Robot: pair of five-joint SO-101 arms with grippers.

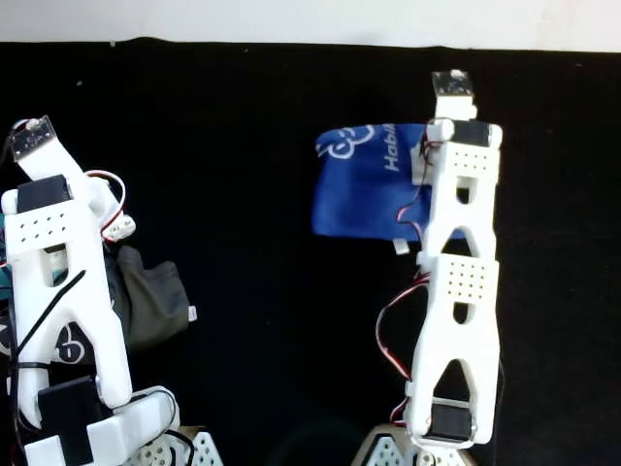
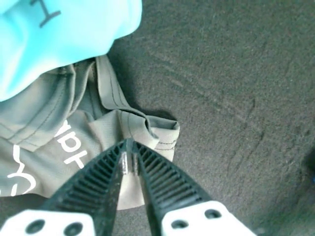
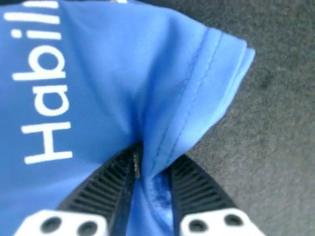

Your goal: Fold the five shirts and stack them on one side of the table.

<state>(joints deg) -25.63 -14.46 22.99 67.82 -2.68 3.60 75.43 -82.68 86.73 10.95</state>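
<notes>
Bulk of the royal-blue cloth shirt (image 1: pixel 364 184) lay at nine o'clock from the right tool (image 3: pixel 150 160), which pinched its edge; the clenched left tool (image 2: pixel 129 150) sat over a crumpled grey cloth shirt (image 2: pixel 64 142).

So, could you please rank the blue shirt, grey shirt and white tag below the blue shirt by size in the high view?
1. blue shirt
2. grey shirt, partly under the left arm
3. white tag

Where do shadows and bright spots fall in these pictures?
High view: the white arms look bright on the black table. Left wrist view: the grey shirt casts a dark shadow along its folded corner. Right wrist view: the blue shirt darkens in the crease at the right tool.
</notes>
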